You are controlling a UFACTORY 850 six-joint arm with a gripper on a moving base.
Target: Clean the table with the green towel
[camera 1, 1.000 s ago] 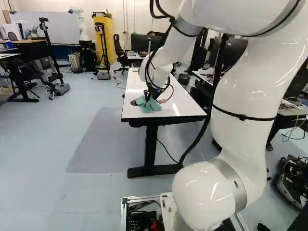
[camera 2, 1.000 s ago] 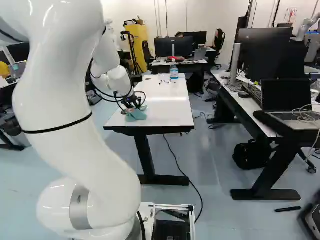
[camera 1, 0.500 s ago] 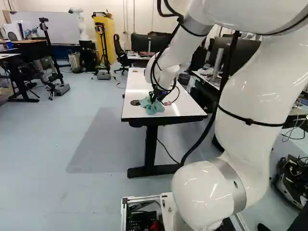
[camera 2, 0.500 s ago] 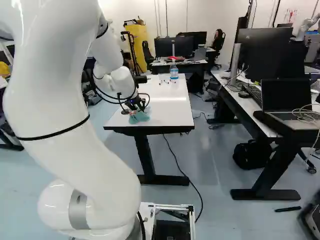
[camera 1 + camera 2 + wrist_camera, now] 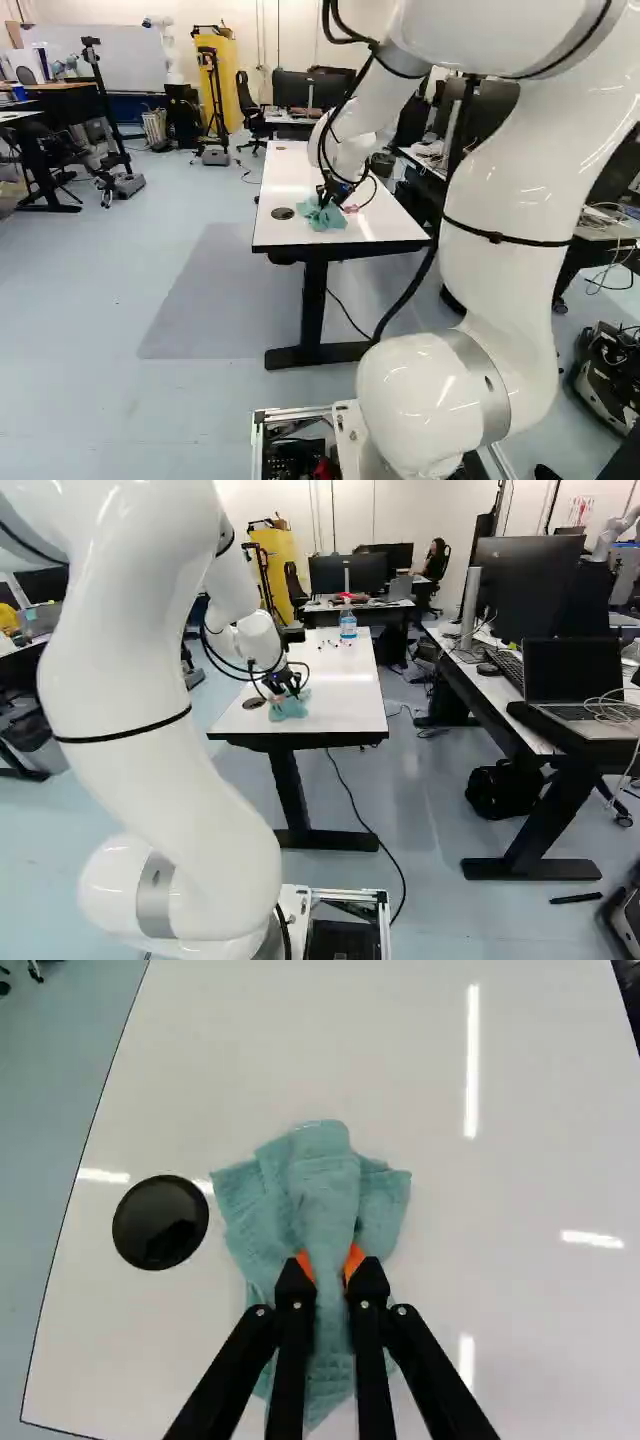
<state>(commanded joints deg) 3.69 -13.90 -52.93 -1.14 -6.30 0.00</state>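
Right now, the green towel (image 5: 325, 1185) is on the white table (image 5: 340, 692), close to the end nearest the robot. It is all bunched up, with its edges spread out on the shiny top. The gripper (image 5: 324, 202) has the towel squeezed tight. In the wrist view, a thick fold sits between its two orange pads (image 5: 306, 1264), one on each side, and some cloth pokes out ahead of the fingers. A round black disc (image 5: 160, 1222) lies just beside the towel, not touching it. The big white arm (image 5: 510, 180) reaches over to the table.

At the far end of the table is a bottle (image 5: 348, 626), with some little dark bits near it. A long black cord (image 5: 403, 875) runs down from the table and along the floor.

At the right of the right base view, a laptop (image 5: 570, 670) sits open by a long desk (image 5: 497, 693) with big screens. A black bag (image 5: 497, 790) is on the floor below. Far back in the left base view are a black chair (image 5: 248, 103), a tall yellow thing (image 5: 232, 90), a white board (image 5: 100, 60) and another robot (image 5: 171, 62).
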